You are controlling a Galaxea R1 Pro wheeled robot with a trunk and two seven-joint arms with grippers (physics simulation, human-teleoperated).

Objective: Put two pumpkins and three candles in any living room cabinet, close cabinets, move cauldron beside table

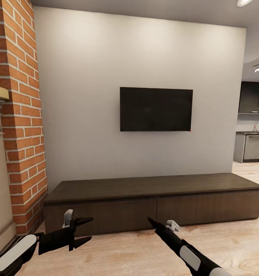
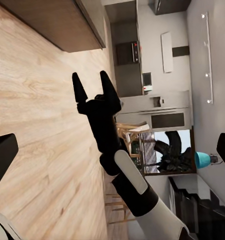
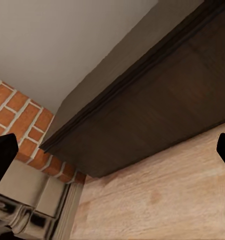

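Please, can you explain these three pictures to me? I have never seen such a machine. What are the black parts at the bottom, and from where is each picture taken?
This is a simulated two-armed robot. The big picture comes from its head camera. The black two-fingered claws are its left gripper and right gripper; both are open and hold nothing. Ahead stands a long low dark-brown wooden cabinet, closed, under a black wall television, beside a red brick column. The other pictures come from cameras near each claw: one looks across the light wooden floor at the other arm, one looks at the cabinet's corner.
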